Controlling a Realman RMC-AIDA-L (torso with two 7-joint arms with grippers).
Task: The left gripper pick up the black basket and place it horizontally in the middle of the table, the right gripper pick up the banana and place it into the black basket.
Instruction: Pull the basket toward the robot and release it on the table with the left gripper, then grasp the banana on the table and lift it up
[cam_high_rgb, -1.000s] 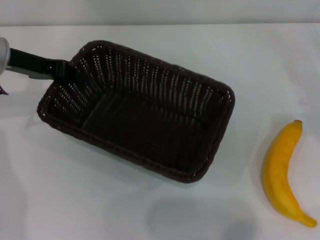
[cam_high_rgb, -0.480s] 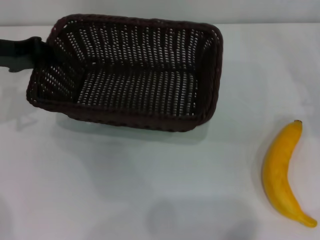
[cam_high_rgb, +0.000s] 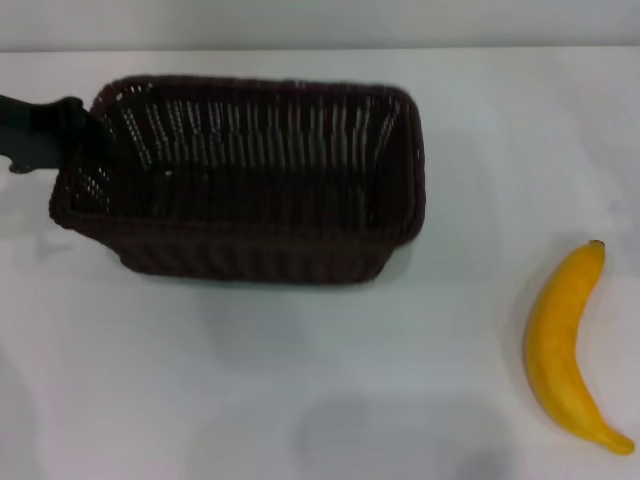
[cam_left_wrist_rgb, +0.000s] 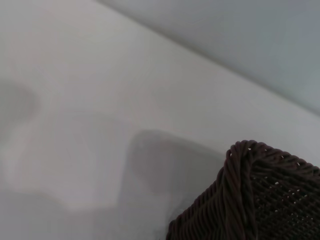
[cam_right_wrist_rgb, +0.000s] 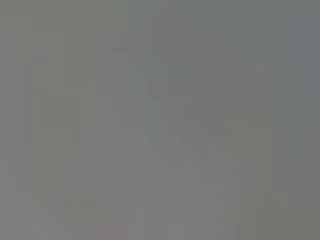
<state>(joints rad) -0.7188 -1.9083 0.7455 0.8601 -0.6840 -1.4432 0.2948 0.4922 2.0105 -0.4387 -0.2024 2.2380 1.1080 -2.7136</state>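
The black basket (cam_high_rgb: 250, 250) lies lengthwise from left to right over the left-middle of the white table (cam_high_rgb: 300, 400), with a soft shadow under it. My left gripper (cam_high_rgb: 62, 128), a black bracket, grips the rim at the basket's left end. A braided corner of the basket shows in the left wrist view (cam_left_wrist_rgb: 250, 195). The yellow banana (cam_high_rgb: 560, 340) lies on the table at the right, apart from the basket, with its dark stem tip pointing away from me. My right gripper is out of view, and the right wrist view shows only plain grey.
The table's far edge (cam_high_rgb: 320, 50) runs along the top of the head view, with a grey wall behind it. Bare white tabletop lies between the basket and the banana and in front of the basket.
The left gripper has lifted and turned the basket from a slanted position to a left-right one, then brought it lower. The banana has not moved.
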